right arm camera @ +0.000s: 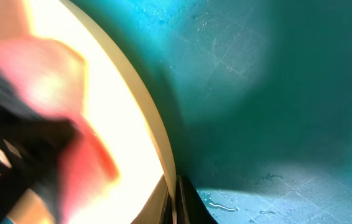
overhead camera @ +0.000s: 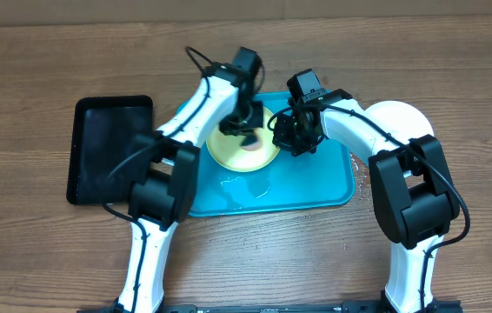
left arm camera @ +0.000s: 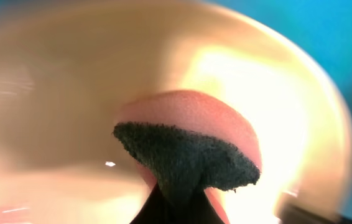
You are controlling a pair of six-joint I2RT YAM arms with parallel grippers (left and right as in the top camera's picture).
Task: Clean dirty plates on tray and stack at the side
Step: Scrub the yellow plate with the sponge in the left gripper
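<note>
1. left end effector [overhead camera: 248,122] is clenching a pink-and-dark sponge [left arm camera: 188,143], holding it against the yellow-green plate [overhead camera: 244,155].
2. that plate is lying in the turquoise tray [overhead camera: 324,187].
3. right end effector [overhead camera: 296,139] is sitting at its rim; it's clenched.

We log a small black rectangular plastic tray [overhead camera: 111,148] with a raised rim. It lies flat on the left part of the brown wood-grain table [overhead camera: 455,69], long side running near to far, and its inside looks glossy. In the left wrist view a pink sponge [left arm camera: 188,121] fills the middle, with a dark, coarse scouring layer on its near face. The right wrist view shows the same pink only as a blur at left.
</note>
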